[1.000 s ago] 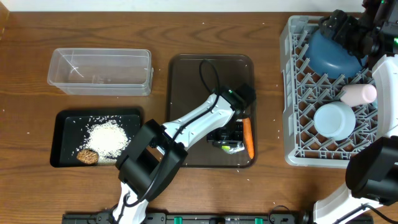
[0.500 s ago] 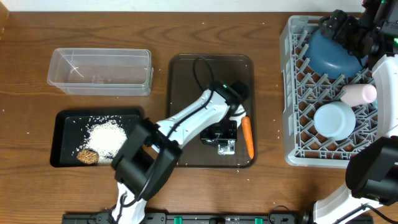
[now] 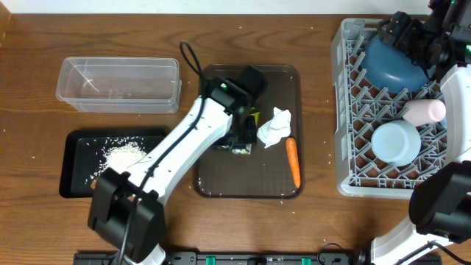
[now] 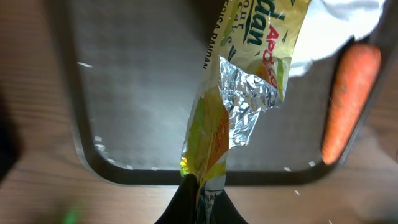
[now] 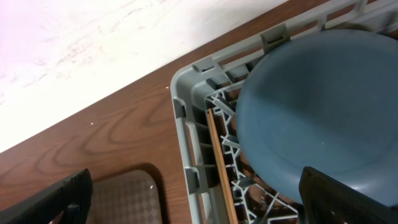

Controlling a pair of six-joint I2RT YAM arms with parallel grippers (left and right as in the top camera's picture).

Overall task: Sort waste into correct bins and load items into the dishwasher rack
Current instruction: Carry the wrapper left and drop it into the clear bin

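Pinching the wrapper [image 4: 208,134], left end effector [image 4: 200,186] reveals foil [image 4: 245,99] only partly seen overhead.

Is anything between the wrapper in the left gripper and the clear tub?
Nothing visible. The wrapper, pinched in the left gripper, is over the brown tray; only the tray's rim and bare table lie between it and the clear tub.

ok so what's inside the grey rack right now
A dark-blue plate, a whitish-pink cup, a light-blue cup and a wooden chopstick beside the plate. The right arm covers parts of the rack along its far and right sides, so anything under it is hidden.
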